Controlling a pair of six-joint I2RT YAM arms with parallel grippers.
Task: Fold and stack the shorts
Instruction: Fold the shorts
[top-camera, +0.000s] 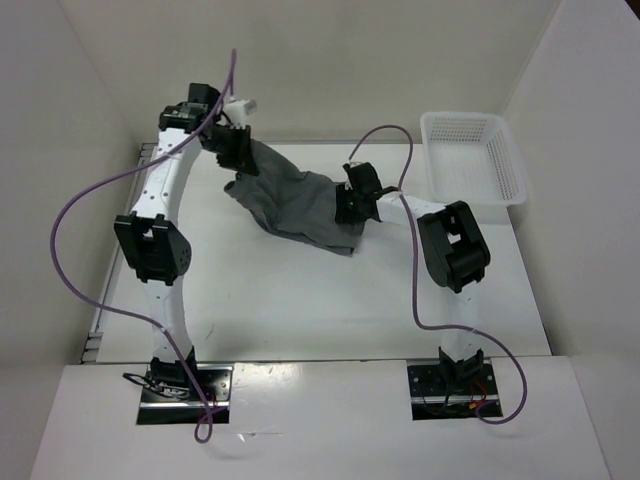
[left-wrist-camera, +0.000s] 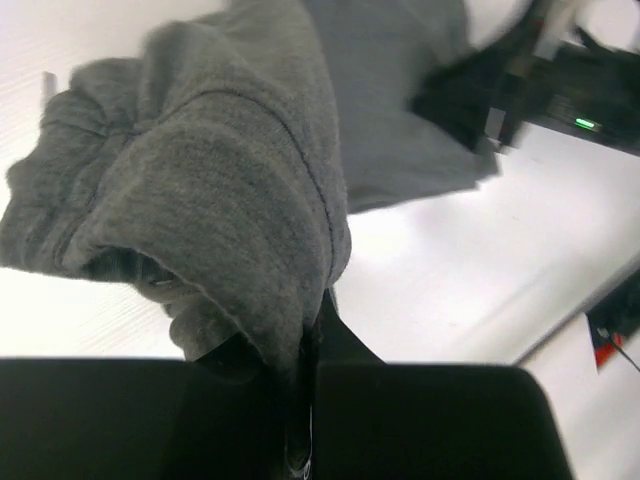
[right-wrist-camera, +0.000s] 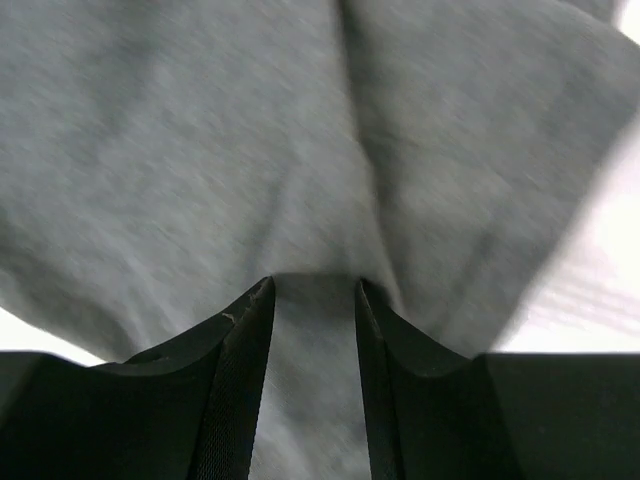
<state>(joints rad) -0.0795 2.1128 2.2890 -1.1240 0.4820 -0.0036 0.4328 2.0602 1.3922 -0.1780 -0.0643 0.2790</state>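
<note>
The grey shorts (top-camera: 300, 205) hang stretched between the two arms at the back middle of the table, their lower edge drooping onto the surface. My left gripper (top-camera: 240, 165) is shut on a bunched edge of the shorts (left-wrist-camera: 220, 170) at their upper left; the cloth runs down into the closed jaws of that gripper (left-wrist-camera: 305, 340). My right gripper (top-camera: 350, 205) presses into the right side of the shorts (right-wrist-camera: 300, 150). The black fingers of the right gripper (right-wrist-camera: 313, 290) stand a little apart, with a strip of grey cloth lying between them, not pinched.
A white mesh basket (top-camera: 470, 155) stands at the back right of the table. White walls close in the left, back and right sides. Purple cables loop from both arms. The right arm (left-wrist-camera: 520, 90) shows in the left wrist view beyond the cloth.
</note>
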